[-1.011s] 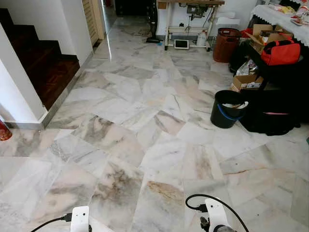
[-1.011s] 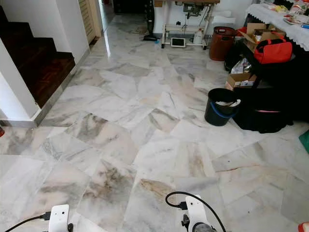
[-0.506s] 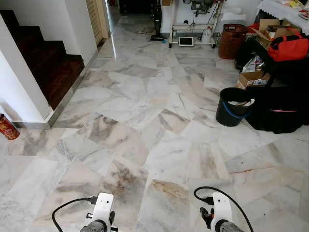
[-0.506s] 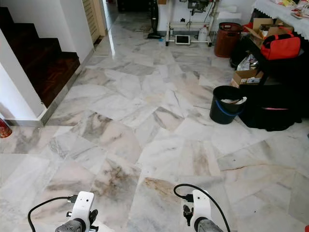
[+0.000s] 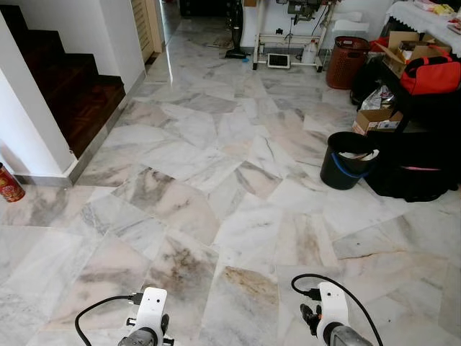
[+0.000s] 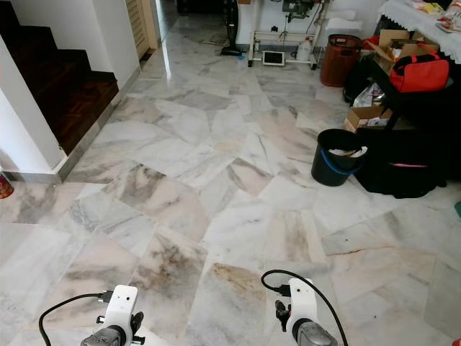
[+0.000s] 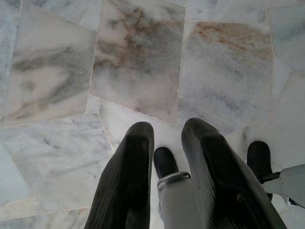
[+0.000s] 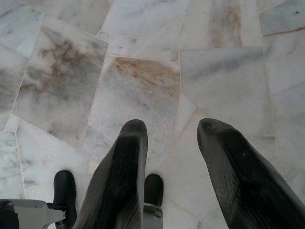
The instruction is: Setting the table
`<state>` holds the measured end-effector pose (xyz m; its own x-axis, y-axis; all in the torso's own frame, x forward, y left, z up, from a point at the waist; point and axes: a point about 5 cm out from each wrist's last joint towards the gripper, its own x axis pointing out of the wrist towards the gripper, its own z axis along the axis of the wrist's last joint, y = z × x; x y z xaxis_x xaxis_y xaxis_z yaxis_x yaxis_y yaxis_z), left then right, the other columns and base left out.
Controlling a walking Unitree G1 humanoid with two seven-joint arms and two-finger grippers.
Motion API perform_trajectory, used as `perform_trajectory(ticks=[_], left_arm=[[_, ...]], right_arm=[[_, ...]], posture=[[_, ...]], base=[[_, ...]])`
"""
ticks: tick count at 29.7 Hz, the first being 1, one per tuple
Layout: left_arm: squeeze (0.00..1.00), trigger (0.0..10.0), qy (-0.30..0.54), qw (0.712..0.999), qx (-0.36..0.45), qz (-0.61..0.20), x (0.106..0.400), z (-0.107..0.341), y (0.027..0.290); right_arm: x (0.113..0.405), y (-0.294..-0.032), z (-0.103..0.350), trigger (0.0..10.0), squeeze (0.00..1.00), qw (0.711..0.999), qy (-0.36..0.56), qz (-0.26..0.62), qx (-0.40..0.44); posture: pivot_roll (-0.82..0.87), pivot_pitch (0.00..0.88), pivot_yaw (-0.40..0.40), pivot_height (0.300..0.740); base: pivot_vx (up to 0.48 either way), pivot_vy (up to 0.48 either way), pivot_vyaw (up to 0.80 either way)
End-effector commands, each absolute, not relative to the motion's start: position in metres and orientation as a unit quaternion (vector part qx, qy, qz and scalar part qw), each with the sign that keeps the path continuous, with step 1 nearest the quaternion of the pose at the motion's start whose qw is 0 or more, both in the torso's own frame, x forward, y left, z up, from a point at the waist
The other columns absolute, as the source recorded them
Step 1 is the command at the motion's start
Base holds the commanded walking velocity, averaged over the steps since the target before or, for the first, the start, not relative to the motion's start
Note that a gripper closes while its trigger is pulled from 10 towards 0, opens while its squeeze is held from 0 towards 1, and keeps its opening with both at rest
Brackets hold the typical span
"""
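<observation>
While the robot walks, the big marble floor [image 5: 216, 194] takes up most of the view, w/ dark stairs [image 5: 65, 94] on the far left. On the far right is a table w/ a white cloth [image 5: 425, 18], prob. the one to set, but that's a guess; no plates or cups can be made out close by. In front of it sit black bags [image 5: 414, 169], a red bag [image 5: 431, 74] and a black bucket [image 5: 347, 160]. A red can [image 5: 9, 184] stands by the left wall. Vs a sec ago the whole view has slid a bit & both wrists now poke in higher up, so the camera moved, not the things. Left gripper [image 7: 167, 143] hangs over the floor, fingers a little apart, holding nothing. Right gripper [image 8: 171, 138] hangs too, fingers spread wider, empty. So the job has barely begun; it needs to reach that table first.
</observation>
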<state>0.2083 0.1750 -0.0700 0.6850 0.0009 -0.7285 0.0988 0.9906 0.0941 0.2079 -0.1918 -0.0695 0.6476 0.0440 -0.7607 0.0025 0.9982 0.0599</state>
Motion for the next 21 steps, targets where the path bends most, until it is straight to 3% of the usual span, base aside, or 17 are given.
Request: perform_trajectory(ticks=[1, 21], left_arm=[[0.0, 10.0, 0.409, 0.911, 0.059, -0.021, 0.201, -0.074, 0.175], [0.0, 10.0, 0.412, 0.909, 0.064, -0.015, 0.2, -0.075, 0.18]], right_arm=[[0.213, -0.194, -0.066, 10.0, 0.0, 0.911, 0.411, 0.006, 0.026], [0.204, -0.195, -0.072, 10.0, 0.0, 0.903, 0.428, -0.012, 0.03]], posture=[[0.01, 0.0, -0.047, 0.74], [0.02, 0.0, -0.041, 0.74]], base=[[0.0, 0.0, 0.0], [0.0, 0.0, -0.69]])
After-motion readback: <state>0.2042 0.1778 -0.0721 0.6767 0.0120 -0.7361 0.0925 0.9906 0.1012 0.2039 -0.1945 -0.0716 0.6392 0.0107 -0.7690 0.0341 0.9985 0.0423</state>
